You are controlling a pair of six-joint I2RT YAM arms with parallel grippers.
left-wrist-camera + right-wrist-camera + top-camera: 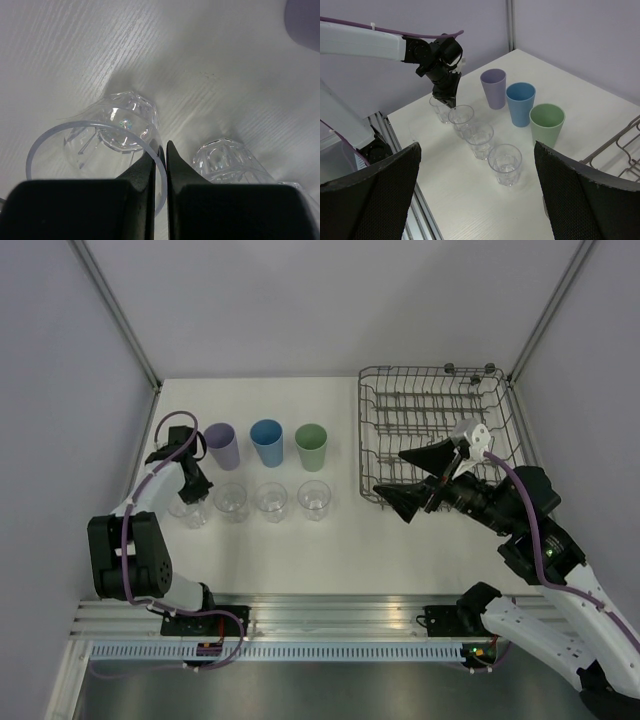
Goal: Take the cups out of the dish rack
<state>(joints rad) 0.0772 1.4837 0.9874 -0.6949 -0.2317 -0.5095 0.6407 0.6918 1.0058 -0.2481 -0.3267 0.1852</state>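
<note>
Three tumblers stand in a back row: lavender (220, 445), blue (267, 441), pale green (311, 446). Four clear glasses stand in a row in front of them (271, 501). My left gripper (192, 485) is over the leftmost clear glass (100, 145) and shut on its rim, one finger inside and one outside; the glass rests on the table. My right gripper (397, 480) is wide open and empty, at the near left corner of the dish rack (435, 430). No cups show in the rack. The right wrist view shows the whole row of cups (505, 162).
A second clear glass (225, 160) stands close to the right of the held one. The lavender tumbler (305, 20) is just behind. Grey walls close the table on three sides. A metal rail (300, 625) runs along the near edge.
</note>
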